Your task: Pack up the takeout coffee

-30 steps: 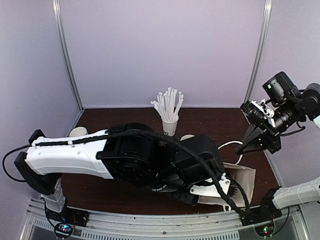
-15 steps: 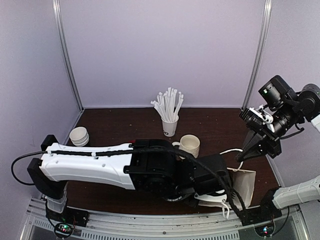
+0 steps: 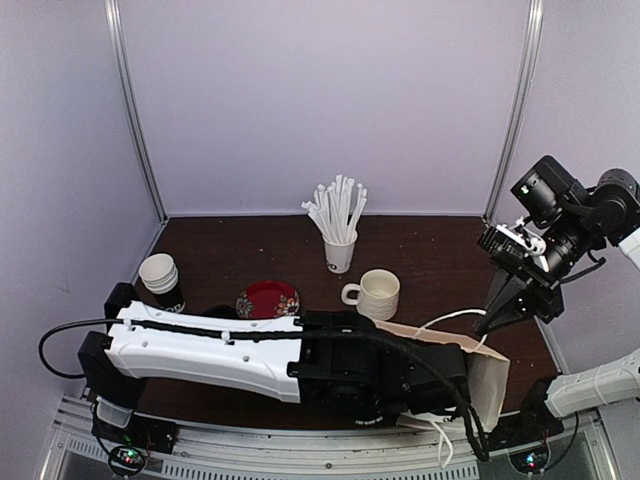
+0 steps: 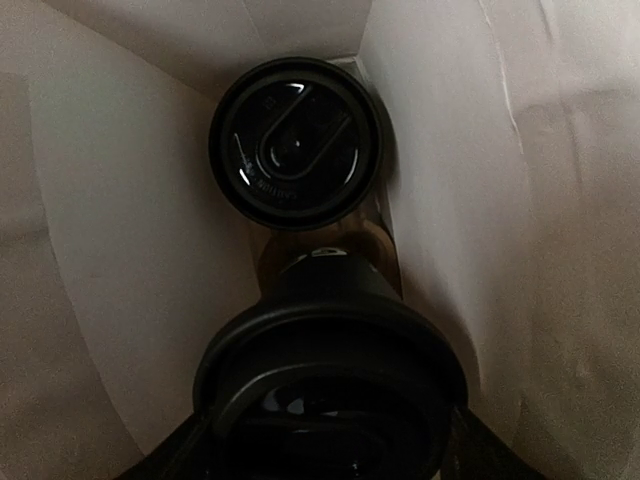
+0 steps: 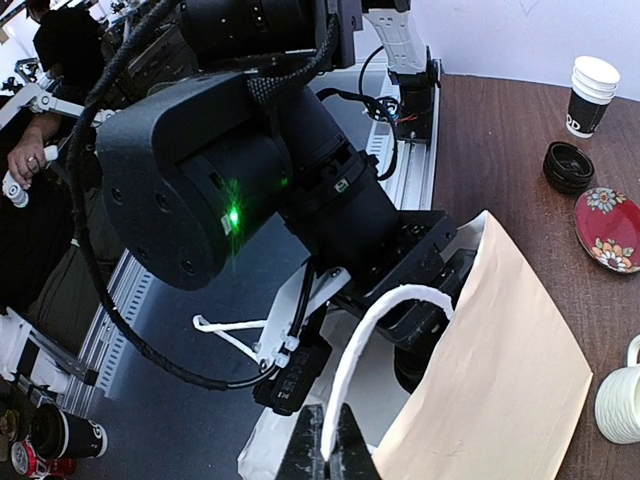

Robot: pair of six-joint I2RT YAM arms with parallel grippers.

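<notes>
1. The left arm (image 3: pixel 210 350) lies across the near side of the table (image 3: pixel 440 250) and reaches right into the mouth of the bag.
2. The paper bag (image 3: pixel 490 375) stands open at the near right corner, and its pale walls fill the left wrist view.
3. The right gripper (image 5: pixel 325 445) hangs above the bag's right side. Its 2 fingers are pressed together on the white handle (image 5: pixel 370 330), which loops up from the bag's rim.
4. The left gripper (image 4: pixel 330 380) is inside the bag, clamped on the held cup (image 4: pixel 330 350). That cup's black lid sits directly under the wrist camera, with a dark finger at each side.
5. The second cup (image 4: pixel 297 143) stands upright deeper in the bag, in a corner where 2 walls meet. It is just beyond the held cup and clear of the fingers.
6. Outside the bag, a ribbed mug (image 3: pixel 375 292) sits mid-table, with a cup of straws (image 3: pixel 340 250) beyond it.
7. A red plate (image 3: pixel 268 298) lies left of the mug.
8. A stack of lidless cups (image 3: pixel 160 275) stands at the far left, with a small stack of loose lids (image 5: pixel 570 165) near it.
</notes>
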